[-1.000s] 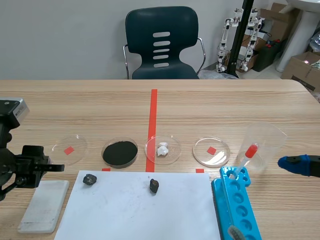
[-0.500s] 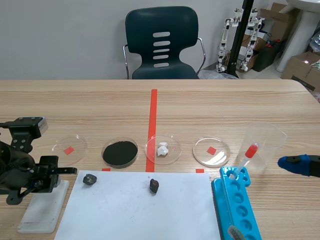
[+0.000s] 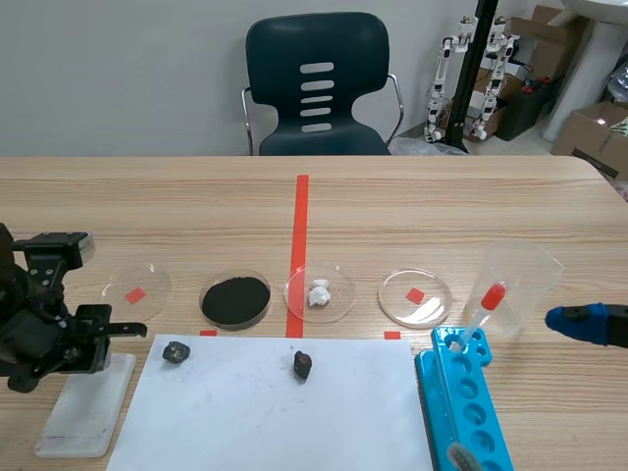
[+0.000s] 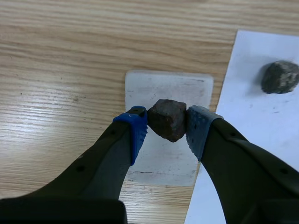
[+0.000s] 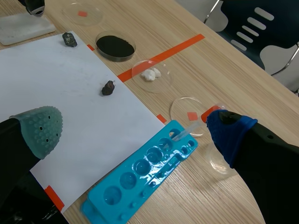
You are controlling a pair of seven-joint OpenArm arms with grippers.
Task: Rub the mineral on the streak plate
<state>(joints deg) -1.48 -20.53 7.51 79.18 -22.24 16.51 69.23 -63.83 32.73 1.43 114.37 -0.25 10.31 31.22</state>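
Over the plate [image 4: 169,88], the left gripper [image 4: 167,123] pinches the mineral [image 4: 167,119], poised to rub — next it must press down and drag — right gripper [image 5: 135,130] wide open.

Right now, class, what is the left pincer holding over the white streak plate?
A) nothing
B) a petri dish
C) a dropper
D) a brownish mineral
D: the left wrist view shows the left pincer shut on a brownish mineral, with the white streak plate under it.
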